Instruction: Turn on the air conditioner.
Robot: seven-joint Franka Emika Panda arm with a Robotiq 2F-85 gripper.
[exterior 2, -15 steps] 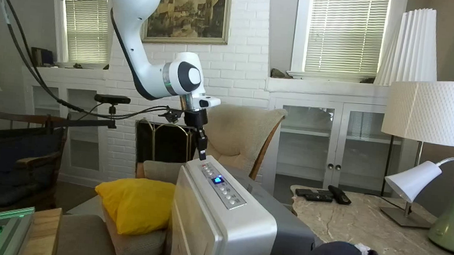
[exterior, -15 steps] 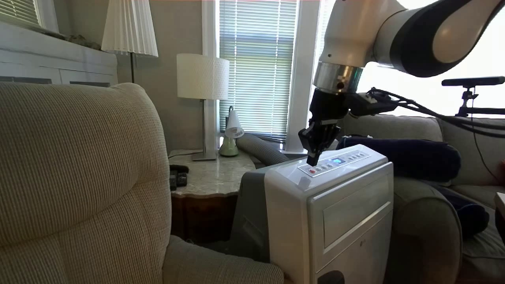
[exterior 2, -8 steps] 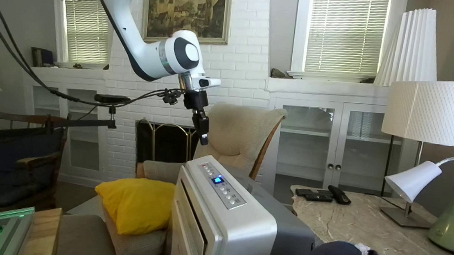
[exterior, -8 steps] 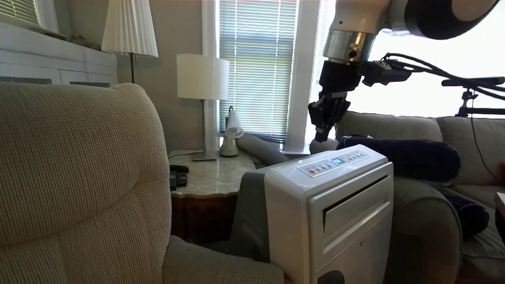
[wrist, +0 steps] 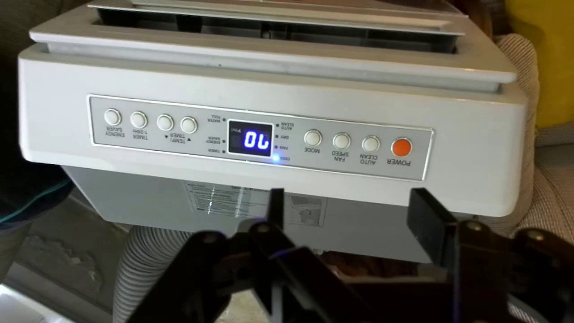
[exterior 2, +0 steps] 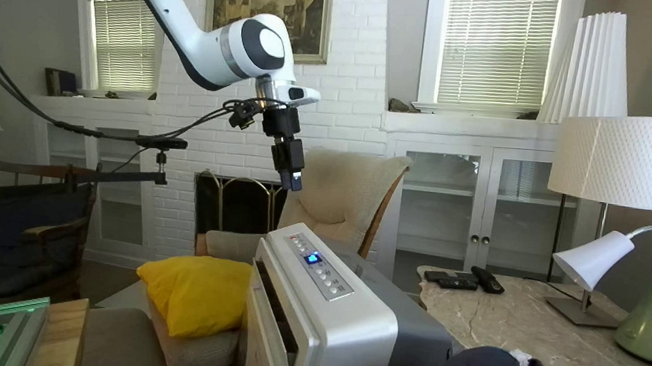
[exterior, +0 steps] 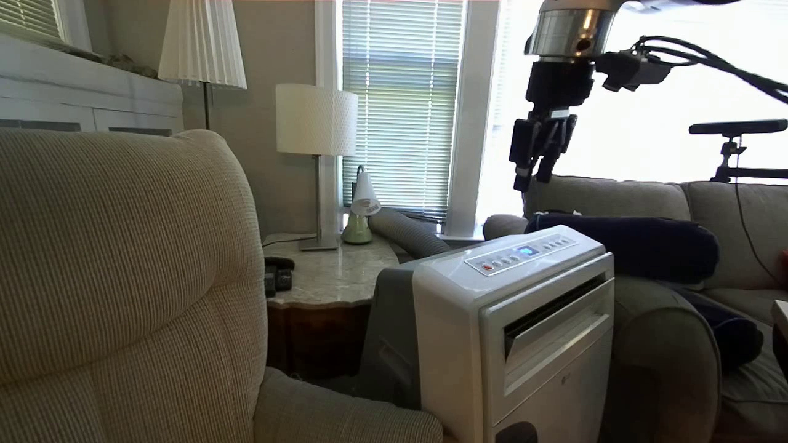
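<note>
The white air conditioner stands upright in both exterior views. In the wrist view its control panel appears upside down, with a lit blue display, a glowing cool light and an orange power button. The front vent has its louvre tilted outward, leaving a dark slot. Above the top panel, well apart from it, hangs my gripper, pointing down. Its jaws stand apart in the wrist view, with nothing between the fingers.
A beige armchair stands close beside the unit. Behind it are a marble-topped table with lamps and a grey hose. A sofa with a dark bolster is on another side. A yellow cushion lies near the front.
My gripper has risen from the power-button end of the panel to well above it, and its jaws have parted. The vent louvre has swung outward from closed. The display was lit throughout.
</note>
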